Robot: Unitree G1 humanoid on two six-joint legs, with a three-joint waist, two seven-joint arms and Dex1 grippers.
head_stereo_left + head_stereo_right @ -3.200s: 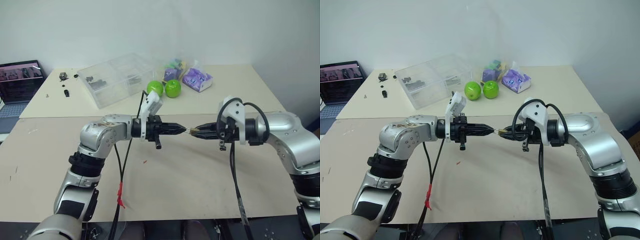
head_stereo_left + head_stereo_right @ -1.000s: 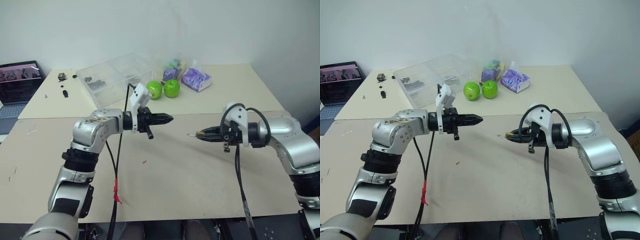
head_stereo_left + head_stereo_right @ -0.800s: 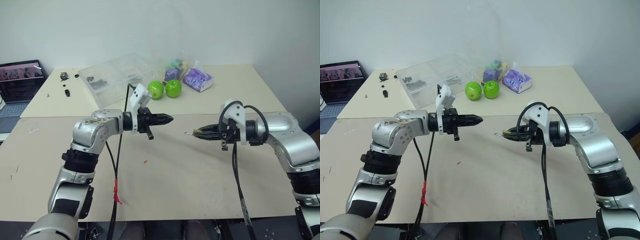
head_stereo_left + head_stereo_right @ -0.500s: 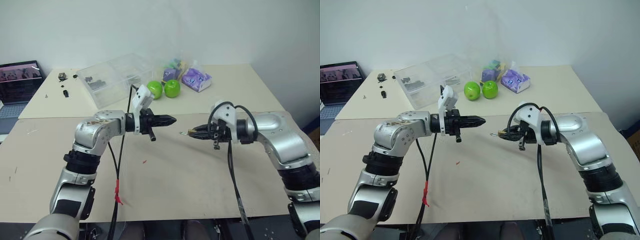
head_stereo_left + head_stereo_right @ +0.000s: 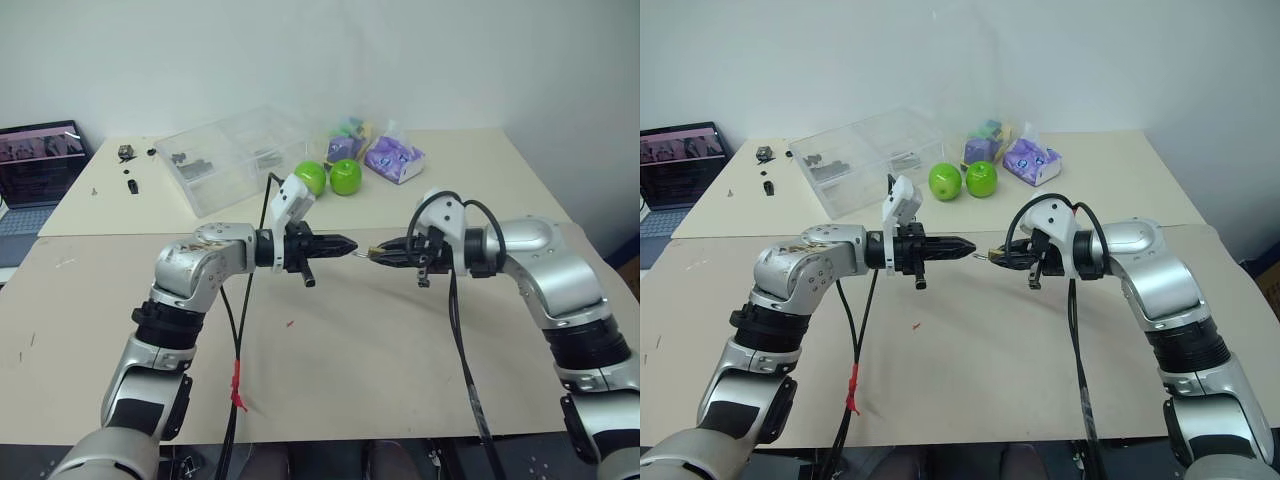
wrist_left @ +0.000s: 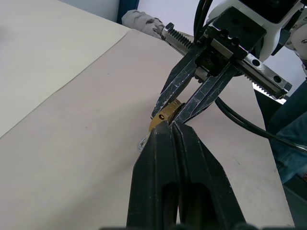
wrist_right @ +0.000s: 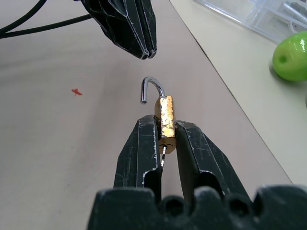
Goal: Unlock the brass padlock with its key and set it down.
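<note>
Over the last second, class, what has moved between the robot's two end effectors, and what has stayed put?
The right end effector, shut on the brass padlock with its shackle sprung open, swung in toward the left end effector, closing the gap until their tips nearly meet. The left end effector stayed shut and roughly in place. The green apples and clear box did not move.

Brass padlock scuffed gold metal; shackle shiny steel.
</note>
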